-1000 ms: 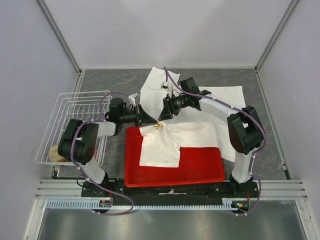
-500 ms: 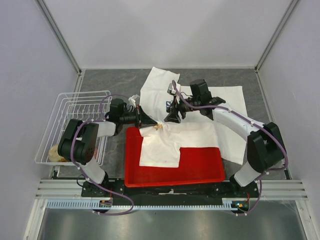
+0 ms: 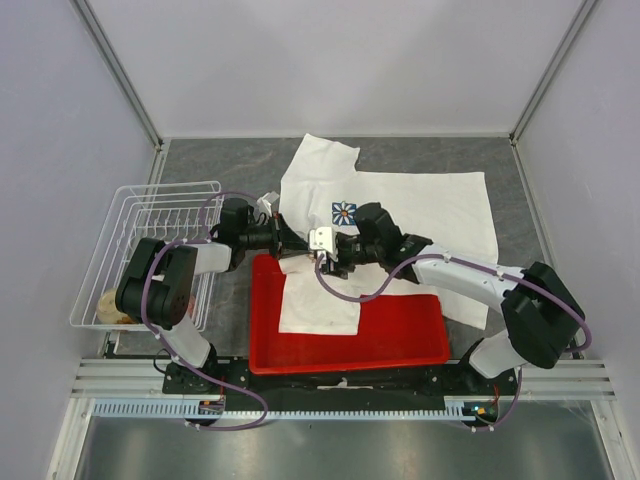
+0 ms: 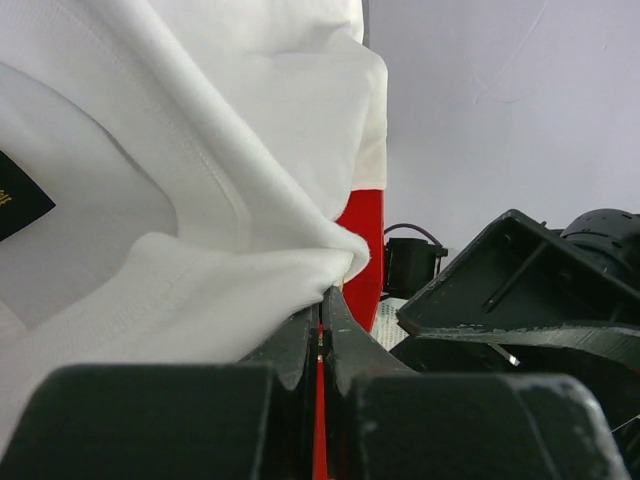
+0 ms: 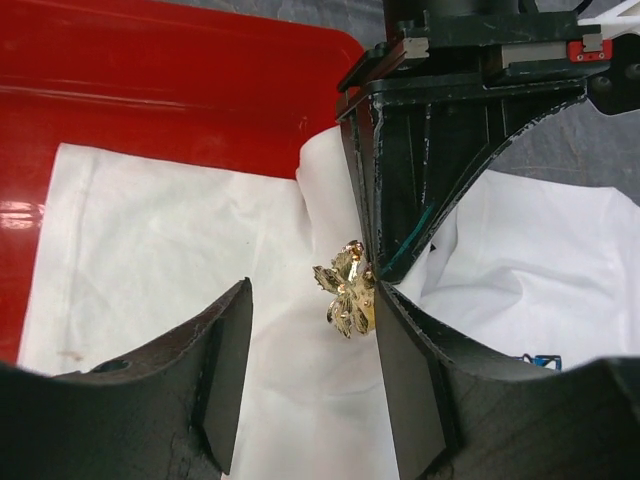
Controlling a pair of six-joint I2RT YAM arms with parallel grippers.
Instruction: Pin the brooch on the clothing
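Left gripper [image 4: 322, 305] clenched on T-shirt [image 5: 150, 250] fold; right gripper [image 5: 310, 340] jaws apart astride the brooch [image 5: 347, 290] on the cloth, off-centre, so centre it before closing, else it may skid.

The right tool [image 5: 308, 330] and its wrist cover the brooch [image 5: 347, 300] in the top view; only the right wrist camera shows it, and its pin is out of sight. The T-shirt [image 3: 430, 200] hides the far part of the red tray [image 3: 400, 340]. A pale thing [image 3: 108, 303] in the near corner of the wire basket [image 3: 165, 215] is too small to name.
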